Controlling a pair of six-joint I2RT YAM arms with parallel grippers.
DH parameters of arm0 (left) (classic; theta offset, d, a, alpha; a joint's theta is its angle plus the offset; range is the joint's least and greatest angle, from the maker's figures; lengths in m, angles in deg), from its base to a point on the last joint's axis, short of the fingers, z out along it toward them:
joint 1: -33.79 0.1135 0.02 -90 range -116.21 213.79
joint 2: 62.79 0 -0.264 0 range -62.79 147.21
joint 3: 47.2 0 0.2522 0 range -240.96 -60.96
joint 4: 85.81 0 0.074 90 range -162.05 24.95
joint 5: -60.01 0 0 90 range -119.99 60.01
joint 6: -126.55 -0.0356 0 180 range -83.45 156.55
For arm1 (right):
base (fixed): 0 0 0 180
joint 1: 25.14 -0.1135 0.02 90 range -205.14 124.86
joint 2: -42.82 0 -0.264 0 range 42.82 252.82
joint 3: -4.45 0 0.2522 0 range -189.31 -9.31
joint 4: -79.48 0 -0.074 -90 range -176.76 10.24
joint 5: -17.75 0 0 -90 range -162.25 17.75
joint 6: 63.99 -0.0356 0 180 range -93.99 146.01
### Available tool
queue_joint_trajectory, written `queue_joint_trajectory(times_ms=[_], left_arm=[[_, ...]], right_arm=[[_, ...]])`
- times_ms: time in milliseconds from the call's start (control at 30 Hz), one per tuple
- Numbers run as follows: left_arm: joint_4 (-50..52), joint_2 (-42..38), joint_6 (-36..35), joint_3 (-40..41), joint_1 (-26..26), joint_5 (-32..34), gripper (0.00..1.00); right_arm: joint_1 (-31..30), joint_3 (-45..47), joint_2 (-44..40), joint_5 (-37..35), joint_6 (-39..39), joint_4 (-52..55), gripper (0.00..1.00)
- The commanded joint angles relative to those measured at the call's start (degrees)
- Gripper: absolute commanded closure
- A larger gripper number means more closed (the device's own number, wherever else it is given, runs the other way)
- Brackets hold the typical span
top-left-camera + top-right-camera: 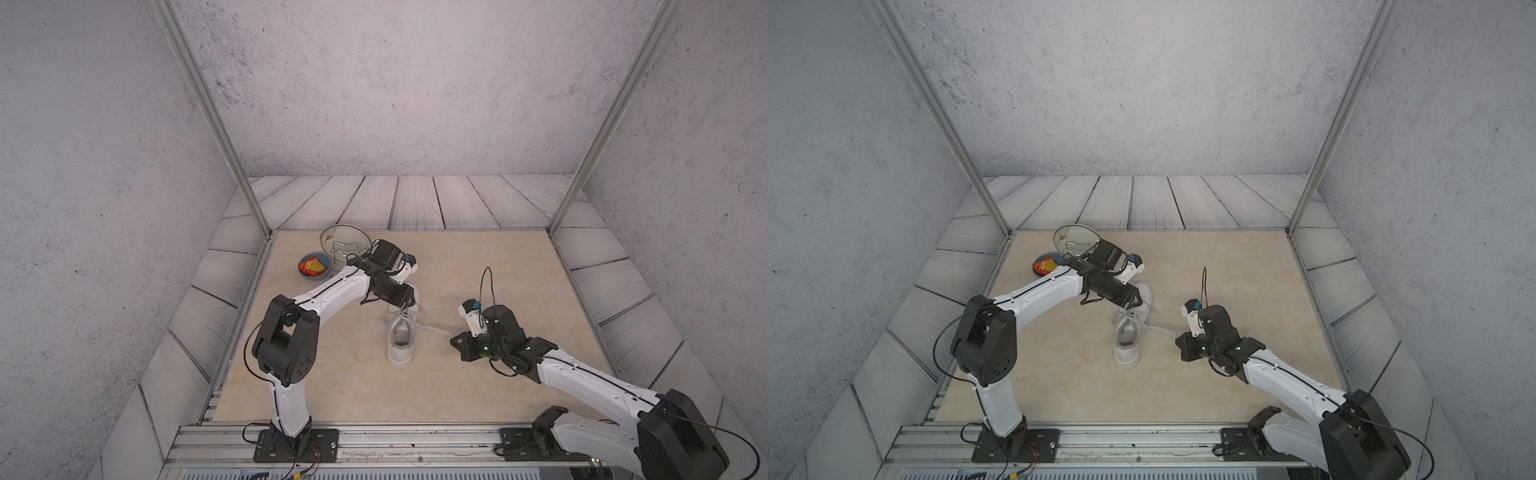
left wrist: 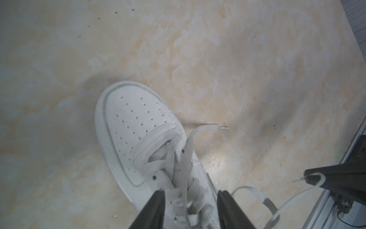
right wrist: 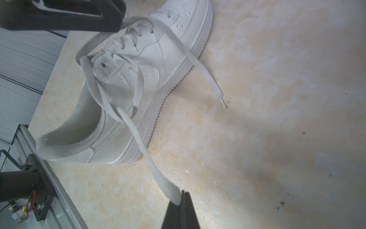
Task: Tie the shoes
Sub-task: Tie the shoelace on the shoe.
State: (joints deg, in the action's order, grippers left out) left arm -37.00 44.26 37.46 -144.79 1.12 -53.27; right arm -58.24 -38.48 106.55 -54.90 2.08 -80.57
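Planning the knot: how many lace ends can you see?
2. One lace end lies on the table beside the sneaker; the other end is pinched in the shut right claw.

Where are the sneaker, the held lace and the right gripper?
sneaker (image 1: 401,337): in a top view, collar opening.
held lace (image 3: 156,172): right wrist view, mid-span.
right gripper (image 3: 182,194): right wrist view, between shut fingertips.

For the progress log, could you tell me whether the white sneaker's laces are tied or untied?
Untied: one white lace end lies loose on the beige tabletop beside the white low-top sneaker; the right gripper pinches the other.
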Motion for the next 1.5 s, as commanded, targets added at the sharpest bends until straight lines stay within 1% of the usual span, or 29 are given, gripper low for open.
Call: queue_joint_trajectory(times_ms=[0, 167, 267, 500, 633, 767, 867, 1033, 1133, 1300, 1467], left_arm=[[4.06, 1.05, -1.99, -1.99, 0.07, 0.99, 0.57], [3.72, 1.08, -1.90, -1.86, 0.06, 0.37, 0.66], [3.22, 0.62, -1.97, -1.75, 0.06, -0.67, 0.74], [0.62, -2.04, -2.01, -1.27, 0.11, -2.81, 0.99], [-2.34, -6.21, -2.38, 0.18, 0.06, -1.81, 1.00], [-8.01, -12.60, -2.36, 4.22, 0.10, -0.52, 1.00], [-12.59, -18.11, -2.06, 7.95, 0.14, 1.99, 1.00], [-23.90, -27.24, 0.31, 17.78, 0.15, 8.61, 1.00], [-28.20, -31.06, 1.82, 22.20, 0.16, 13.70, 1.00], [-29.99, -33.93, 6.85, 26.05, 0.23, 22.41, 1.00], [-30.71, -35.14, 9.40, 28.14, 0.41, 28.60, 1.00]], right_arm=[[-0.29, -0.54, -1.15, -1.16, -0.23, -0.66, 1.00], [-0.27, -0.63, -1.41, -1.43, -0.08, -0.40, 1.00], [-0.25, -0.69, -1.30, -1.52, 0.01, -0.31, 1.00], [-0.29, -2.21, -1.88, -3.12, 1.74, 1.86, 1.00], [-0.26, -5.17, -2.98, -5.16, 3.22, 4.04, 1.00], [-0.30, -9.47, -3.91, -6.50, 4.88, 4.70, 1.00], [-0.27, -13.09, -3.89, -8.30, 6.59, 4.66, 1.00], [-0.29, -18.01, -2.18, -10.23, 9.28, 3.24, 1.00], [-0.22, -20.31, -0.92, -12.36, 10.33, 3.73, 1.00], [-0.21, -22.28, 0.43, -14.86, 10.96, 4.08, 1.00], [-0.08, -22.77, 0.78, -19.10, 11.01, 5.96, 1.00]])
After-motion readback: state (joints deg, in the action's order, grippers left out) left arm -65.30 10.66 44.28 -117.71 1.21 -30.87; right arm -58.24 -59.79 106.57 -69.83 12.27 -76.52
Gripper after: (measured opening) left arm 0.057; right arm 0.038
